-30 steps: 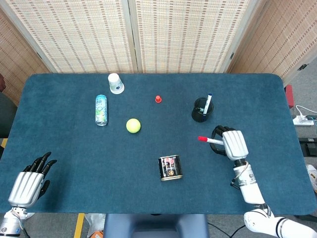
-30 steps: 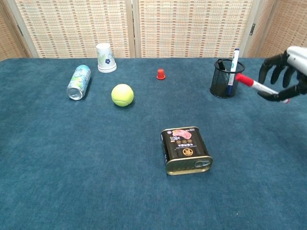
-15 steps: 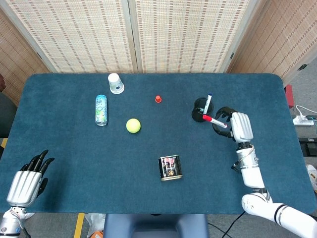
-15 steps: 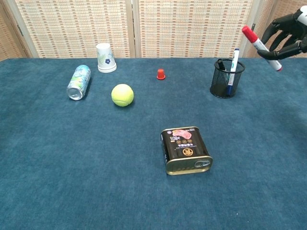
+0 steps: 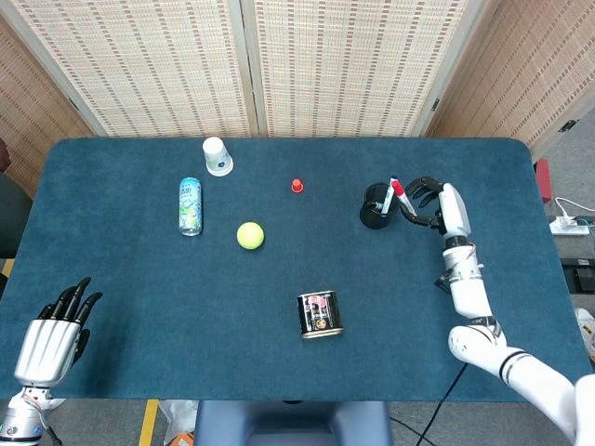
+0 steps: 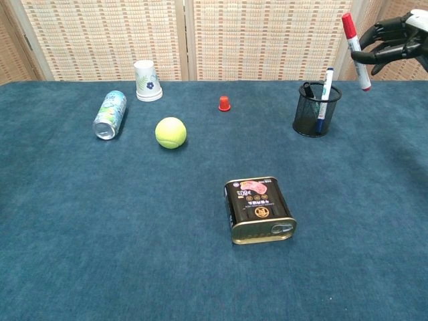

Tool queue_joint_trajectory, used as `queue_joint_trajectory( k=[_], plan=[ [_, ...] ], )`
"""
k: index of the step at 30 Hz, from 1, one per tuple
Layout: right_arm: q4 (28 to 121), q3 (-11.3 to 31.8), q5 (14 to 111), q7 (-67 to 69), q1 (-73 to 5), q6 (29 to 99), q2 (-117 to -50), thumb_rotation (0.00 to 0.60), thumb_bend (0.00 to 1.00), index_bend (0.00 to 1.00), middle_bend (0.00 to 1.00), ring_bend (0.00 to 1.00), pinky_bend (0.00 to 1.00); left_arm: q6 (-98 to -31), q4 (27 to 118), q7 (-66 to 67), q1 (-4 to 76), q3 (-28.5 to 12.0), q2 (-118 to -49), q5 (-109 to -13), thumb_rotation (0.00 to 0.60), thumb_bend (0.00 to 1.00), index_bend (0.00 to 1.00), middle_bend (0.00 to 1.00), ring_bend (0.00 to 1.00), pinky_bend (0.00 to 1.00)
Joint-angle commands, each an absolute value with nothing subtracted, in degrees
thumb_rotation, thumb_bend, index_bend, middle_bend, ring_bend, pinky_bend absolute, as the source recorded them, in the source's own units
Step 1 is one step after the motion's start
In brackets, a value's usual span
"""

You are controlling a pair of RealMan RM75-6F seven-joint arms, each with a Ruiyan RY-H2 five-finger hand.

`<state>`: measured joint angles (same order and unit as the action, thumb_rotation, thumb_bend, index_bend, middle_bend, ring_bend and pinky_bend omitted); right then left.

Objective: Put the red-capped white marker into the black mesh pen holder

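Observation:
My right hand (image 5: 437, 206) (image 6: 393, 45) grips the red-capped white marker (image 6: 356, 51) (image 5: 401, 196), held nearly upright with the red cap on top. It hangs in the air above and to the right of the black mesh pen holder (image 6: 315, 109) (image 5: 379, 206). The holder stands upright and has a blue-capped white pen and a dark pen in it. My left hand (image 5: 53, 331) rests open at the near left corner of the table, holding nothing.
On the blue table (image 5: 139, 279) lie a tin can (image 6: 259, 209), a yellow tennis ball (image 6: 170, 132), a drink can on its side (image 6: 109, 114), an upturned paper cup (image 6: 146, 80) and a small red cap (image 6: 225, 103).
My right hand has carried the marker up and toward the holder, turning it from slanted to nearly upright. The left hand has barely shifted.

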<state>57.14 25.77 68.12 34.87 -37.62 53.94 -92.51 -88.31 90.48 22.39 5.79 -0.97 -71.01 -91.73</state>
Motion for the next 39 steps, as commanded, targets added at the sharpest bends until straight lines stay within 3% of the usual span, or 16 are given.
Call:
queue_joint_trajectory(
  k=[1,25,39],
  plan=[
    [52.03,26.29,68.99,39.01,-40.89,51.67,-95.18,0.600,0.25,0.64,0.42,0.44,0.53,-88.46,90.15,22.67,5.78,-1.17,-71.28,-91.64,0.600,0.35,0.23,0.06,0.14,0.43],
    [24.87,19.38,76.80,60.74,-50.23,44.80,-105.89,0.600,0.25,0.64,0.42,0.44,0.53,-88.32,89.31,23.46,5.79,-2.18,-72.21,-89.83,0.600,0.35,0.23,0.06,0.14,0.43],
    [16.02,15.69,79.10,66.54,-52.04,43.32,-108.48,0.600,0.25,0.63,0.42,0.44,0.53,-86.80,88.65,25.32,6.29,-2.62,-73.24,-87.94,0.600,0.35,0.23,0.06,0.14,0.43]
  ],
)
